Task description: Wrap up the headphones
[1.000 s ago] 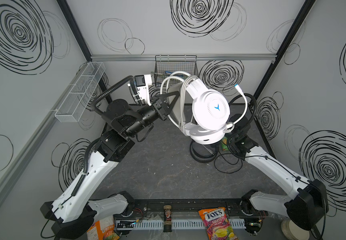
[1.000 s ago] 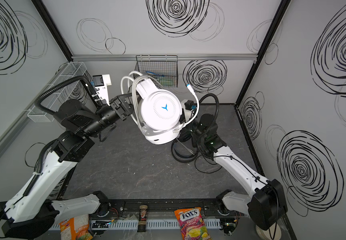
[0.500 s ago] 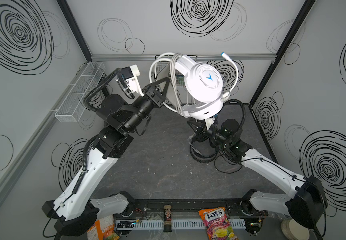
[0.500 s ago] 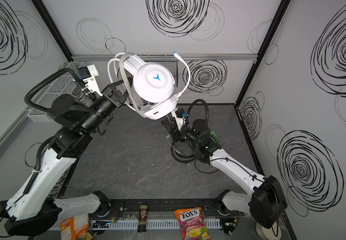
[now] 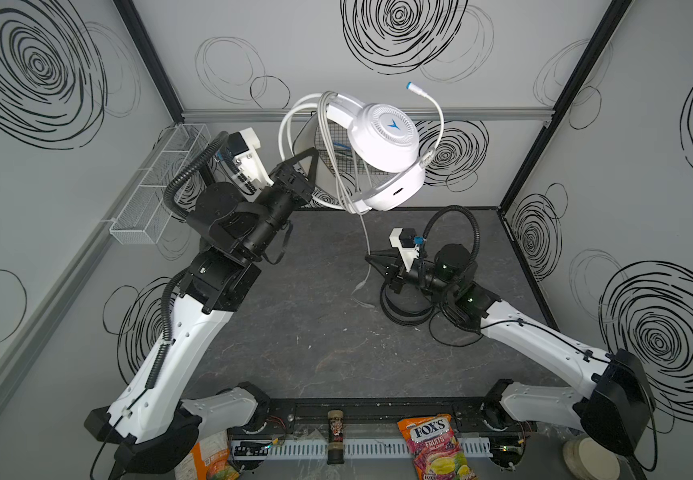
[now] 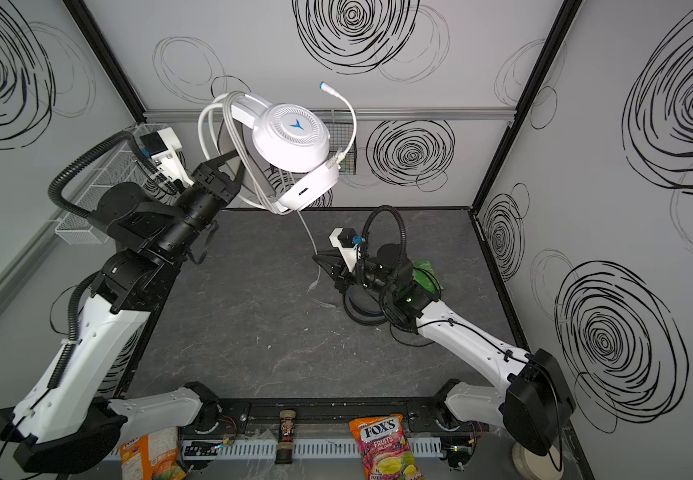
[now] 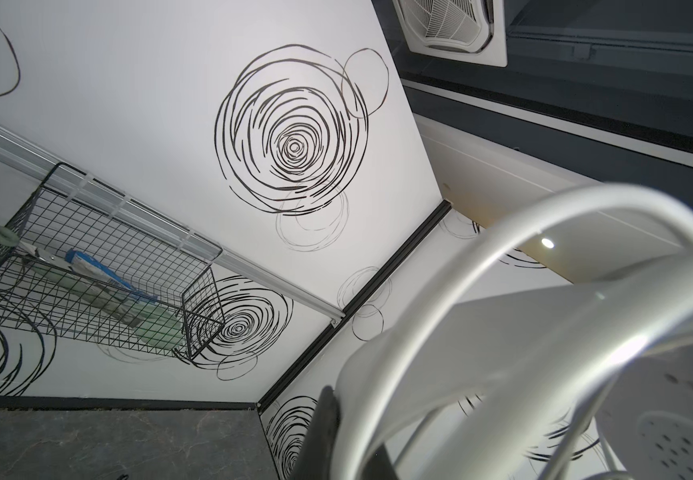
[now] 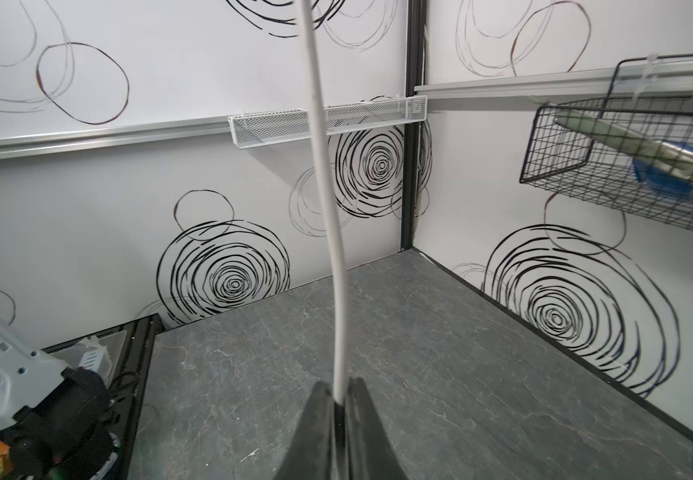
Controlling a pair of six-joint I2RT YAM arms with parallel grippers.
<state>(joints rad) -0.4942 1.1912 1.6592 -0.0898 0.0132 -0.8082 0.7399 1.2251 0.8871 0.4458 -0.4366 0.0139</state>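
Note:
The white headphones (image 5: 382,137) (image 6: 291,137) hang high near the back wall, with several loops of white cable over the headband (image 7: 503,332). My left gripper (image 5: 315,153) (image 6: 232,158) (image 7: 353,449) is shut on that headband. One strand of the white cable (image 5: 363,232) (image 6: 307,232) (image 8: 324,166) drops to my right gripper (image 5: 367,258) (image 6: 315,257) (image 8: 338,399), which is slightly open around it low over the table. The cable's free end trails onto the table below. The black headphones (image 5: 399,307) (image 6: 361,309) lie on the table under my right arm, partly hidden.
A black wire basket (image 5: 345,158) (image 7: 87,282) (image 8: 627,166) hangs on the back wall behind the white headphones. A white mesh tray (image 5: 157,191) is on the left wall. A green packet (image 6: 428,274) lies by my right wrist. A candy bag (image 5: 436,444) sits at the front rail.
My left arm has lifted the white headphones higher and toward the back wall. My right gripper has moved lower and leftward, and its jaws have narrowed around the hanging white cable.

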